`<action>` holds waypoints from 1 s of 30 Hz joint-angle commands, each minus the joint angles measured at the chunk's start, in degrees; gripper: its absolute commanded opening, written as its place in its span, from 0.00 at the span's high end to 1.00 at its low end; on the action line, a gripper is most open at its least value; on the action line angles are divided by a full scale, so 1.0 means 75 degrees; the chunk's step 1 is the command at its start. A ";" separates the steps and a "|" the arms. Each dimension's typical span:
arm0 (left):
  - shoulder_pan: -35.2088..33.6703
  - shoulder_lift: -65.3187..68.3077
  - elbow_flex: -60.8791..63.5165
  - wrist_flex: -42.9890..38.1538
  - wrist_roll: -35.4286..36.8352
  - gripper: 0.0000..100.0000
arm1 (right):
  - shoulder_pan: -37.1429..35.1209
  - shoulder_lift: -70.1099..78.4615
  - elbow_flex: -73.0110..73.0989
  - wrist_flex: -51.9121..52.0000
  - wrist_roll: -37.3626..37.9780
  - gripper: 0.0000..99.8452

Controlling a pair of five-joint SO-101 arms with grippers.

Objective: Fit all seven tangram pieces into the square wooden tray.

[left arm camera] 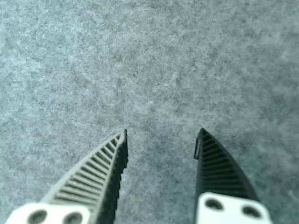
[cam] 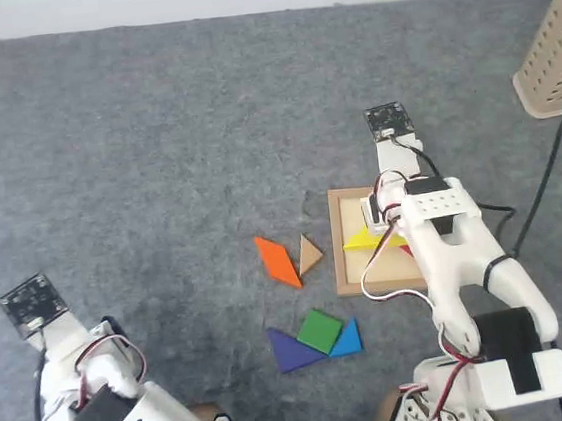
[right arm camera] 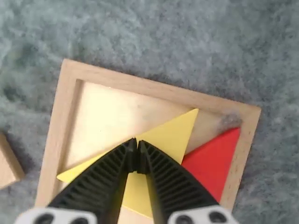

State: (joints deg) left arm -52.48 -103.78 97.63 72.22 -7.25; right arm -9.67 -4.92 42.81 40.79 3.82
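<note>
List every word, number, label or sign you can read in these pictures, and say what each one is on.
No text can be read in any view.
Tray: bare wood, no print.
Yellow triangle, red triangle, orange piece, green square: plain colour, no marks.
Circuit board on an arm: any marks are too small to read.

I am watching a bright scene under soft, even light from above, which spreads across the grey felt table (cam: 152,133). Shadows are faint and short. A thin one lies just inside the rim of the wooden tray (right arm camera: 64,100). In the right wrist view the tray's bare floor glows very pale.
</note>
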 commanded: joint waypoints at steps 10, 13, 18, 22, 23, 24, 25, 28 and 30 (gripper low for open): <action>0.0012 -0.0082 -0.0147 0.0023 0.0070 0.77 | 0.0557 0.0135 -0.0164 -0.0029 -0.1371 0.99; 0.0012 -0.0082 -0.0147 0.0023 0.0070 0.77 | 0.0862 0.0053 -0.0141 -0.0029 -0.1618 0.99; 0.0012 -0.0082 -0.0147 0.0023 0.0070 0.77 | 0.0545 0.0029 -0.0188 -0.0111 -0.1618 0.99; 0.0012 -0.0082 -0.0147 0.0023 0.0070 0.77 | 0.0064 -0.0463 -0.0363 -0.0100 -0.1606 0.99; 0.0012 -0.0082 -0.0147 0.0023 0.0070 0.77 | -0.0006 -0.0721 -0.0363 -0.0076 -0.1594 0.99; 0.0012 -0.0082 -0.0147 0.0023 0.0070 0.77 | -0.0053 -0.1002 -0.0352 -0.0029 -0.1465 0.99; 0.0012 -0.0082 -0.0147 0.0023 0.0070 0.77 | -0.0076 -0.1330 -0.0305 0.0029 -0.1219 0.99; 0.0012 -0.0082 -0.0147 0.0023 0.0070 0.77 | -0.0076 -0.2338 0.0070 0.0346 -0.0457 0.99; 0.0012 -0.0082 -0.0147 0.0023 0.0070 0.77 | -0.0088 -0.2925 0.0598 0.0358 0.0000 0.99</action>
State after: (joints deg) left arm -52.48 -103.78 97.63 72.22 -7.25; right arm -9.49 -18.29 44.75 42.46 -1.10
